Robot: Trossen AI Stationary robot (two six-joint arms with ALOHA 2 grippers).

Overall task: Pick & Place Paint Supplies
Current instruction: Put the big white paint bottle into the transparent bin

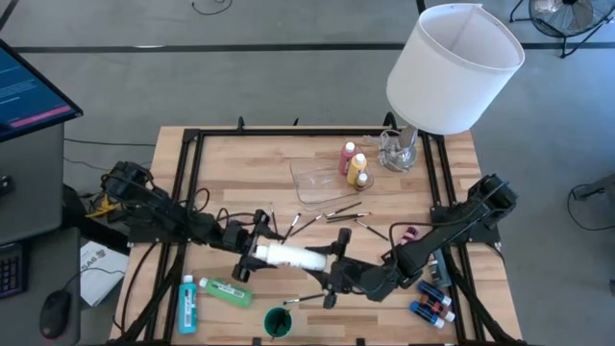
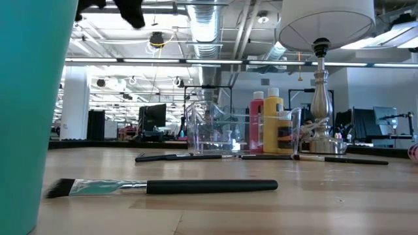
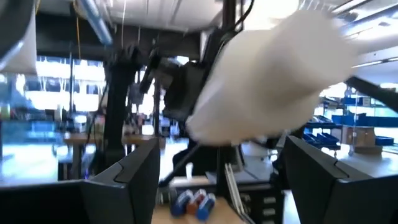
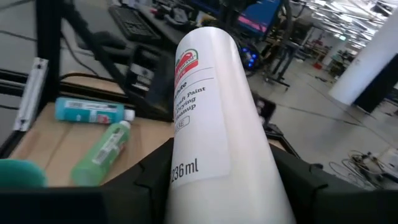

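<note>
- A white paint bottle (image 1: 291, 257) is held above the worktop's (image 1: 250, 163) front middle, pinched by the right end effector (image 1: 332, 261).
- The left end effector (image 1: 252, 252) sits at the bottle's other end, fingers spread.
- Green bottle (image 1: 226, 290) and blue bottle (image 1: 187, 304) lie near the front-left edge.
- 3 bottles (image 1: 353, 165) stand in the clear tray (image 1: 322, 179).
- Brushes (image 1: 338, 213) lie mid-worktop.

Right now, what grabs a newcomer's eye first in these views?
A white paint bottle hangs mid-table between both arms: the right gripper grips it, while the left gripper stands open at its other end. Behind, a big white lampshade looms over the far right corner, beside a clear tray with pink and yellow bottles. Brushes lie scattered in the middle.
</note>
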